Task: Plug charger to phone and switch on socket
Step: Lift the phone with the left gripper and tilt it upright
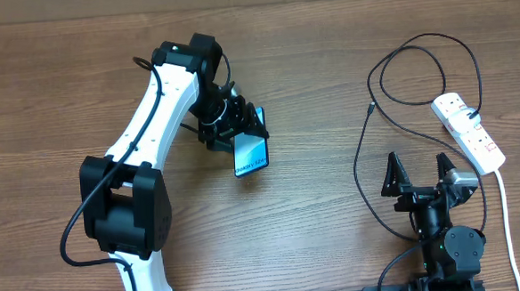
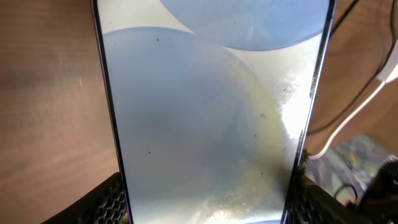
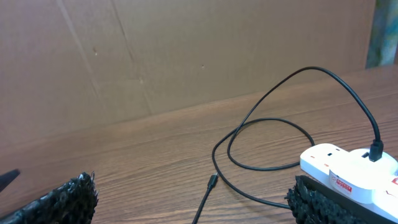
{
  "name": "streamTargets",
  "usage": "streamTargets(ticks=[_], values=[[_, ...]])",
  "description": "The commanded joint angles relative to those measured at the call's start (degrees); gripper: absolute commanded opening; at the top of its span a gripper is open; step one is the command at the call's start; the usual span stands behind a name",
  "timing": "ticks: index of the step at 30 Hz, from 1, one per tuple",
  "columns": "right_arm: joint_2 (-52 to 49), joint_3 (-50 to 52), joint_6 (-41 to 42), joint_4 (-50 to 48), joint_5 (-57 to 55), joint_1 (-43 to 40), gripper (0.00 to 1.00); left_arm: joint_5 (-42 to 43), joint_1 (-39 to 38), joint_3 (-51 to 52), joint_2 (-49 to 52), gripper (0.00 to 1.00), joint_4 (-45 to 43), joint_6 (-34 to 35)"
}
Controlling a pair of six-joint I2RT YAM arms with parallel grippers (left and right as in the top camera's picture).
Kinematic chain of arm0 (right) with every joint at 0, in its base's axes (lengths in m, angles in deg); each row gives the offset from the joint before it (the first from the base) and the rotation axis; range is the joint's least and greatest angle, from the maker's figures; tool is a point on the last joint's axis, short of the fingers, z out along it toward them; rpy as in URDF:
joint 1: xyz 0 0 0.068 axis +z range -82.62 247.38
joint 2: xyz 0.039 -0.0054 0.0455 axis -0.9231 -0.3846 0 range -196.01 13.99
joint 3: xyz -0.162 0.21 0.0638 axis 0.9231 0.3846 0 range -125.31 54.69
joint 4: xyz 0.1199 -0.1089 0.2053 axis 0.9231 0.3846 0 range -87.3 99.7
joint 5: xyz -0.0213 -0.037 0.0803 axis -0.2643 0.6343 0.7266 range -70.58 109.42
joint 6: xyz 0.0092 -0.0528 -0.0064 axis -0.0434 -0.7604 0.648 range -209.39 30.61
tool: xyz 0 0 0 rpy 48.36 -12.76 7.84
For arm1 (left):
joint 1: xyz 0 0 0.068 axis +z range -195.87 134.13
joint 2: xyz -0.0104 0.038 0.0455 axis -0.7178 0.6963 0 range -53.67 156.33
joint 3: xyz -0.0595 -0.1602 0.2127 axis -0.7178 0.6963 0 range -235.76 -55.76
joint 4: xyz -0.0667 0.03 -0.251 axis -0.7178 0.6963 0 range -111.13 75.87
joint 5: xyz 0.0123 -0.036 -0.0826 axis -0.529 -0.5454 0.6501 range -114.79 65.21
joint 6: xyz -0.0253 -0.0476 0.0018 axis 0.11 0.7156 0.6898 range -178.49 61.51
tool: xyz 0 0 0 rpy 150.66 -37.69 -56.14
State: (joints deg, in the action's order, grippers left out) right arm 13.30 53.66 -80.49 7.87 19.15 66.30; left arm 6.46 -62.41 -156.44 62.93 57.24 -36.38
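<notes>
My left gripper is shut on the phone, which hangs tilted well above the table's left-centre with its blue-white screen lit. In the left wrist view the phone fills the frame, and a finger presses each long edge. The charger lies in loops on the right; its white plug sits in the socket and its small connector rests free on the wood. My right gripper stands open near the front edge, with the connector a little ahead of it and the socket by its right finger.
The socket's thick white lead runs down the right side to the front edge. A cardboard wall closes off the back of the table. Bare wood lies between the phone and the charger loops.
</notes>
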Motion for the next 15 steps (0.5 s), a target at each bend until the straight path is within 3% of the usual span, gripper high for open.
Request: streamTargets(ticks=[1,6,15], values=[[0.52,0.59,-0.44,-0.33,-0.09,-0.11,1.0,-3.19,-0.48,-1.86,0.28,0.43,-2.6,-0.66],[0.52,0.59,-0.44,-0.33,-0.09,-0.11,1.0,-9.22,-0.37,-1.86,0.28,0.43,-6.27,-0.66],[0.52,0.59,-0.44,-0.33,-0.09,-0.11,1.0,-12.83,-0.09,-1.92,0.28,0.43,-7.06,-1.57]])
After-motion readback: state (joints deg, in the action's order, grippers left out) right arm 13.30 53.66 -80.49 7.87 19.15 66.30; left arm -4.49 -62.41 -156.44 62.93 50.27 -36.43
